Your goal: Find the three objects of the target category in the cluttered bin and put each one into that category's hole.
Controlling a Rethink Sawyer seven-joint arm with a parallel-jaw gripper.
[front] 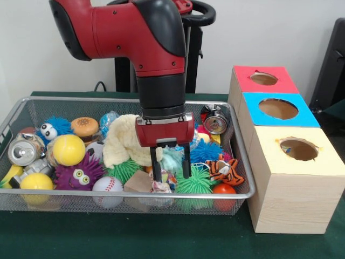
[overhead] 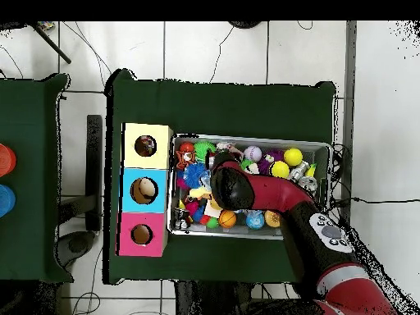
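Bin [front: 16,116] under tilted, open-fingered gripper [front: 170,168].

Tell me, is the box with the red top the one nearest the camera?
No, the yellow-topped box sits nearest; the red-topped box is farthest.

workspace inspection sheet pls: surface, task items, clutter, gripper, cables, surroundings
Surface: green-covered table, carrying bin and boxes.
Job's things: wire mesh bin full; one speckled rope bundle shows under the gripper, no others picked out. Three boxes with holes: red, blue, yellow.
Clutter: cream cloth, yellow balls, baseball, purple fuzzy toy, tiger toy, can, green spiky balls.
Gripper: gripper open, lowered into the bin at the bundle.
Cables: loose cables on the floor beyond the table.
Surroundings: second green table beside; tiled floor.
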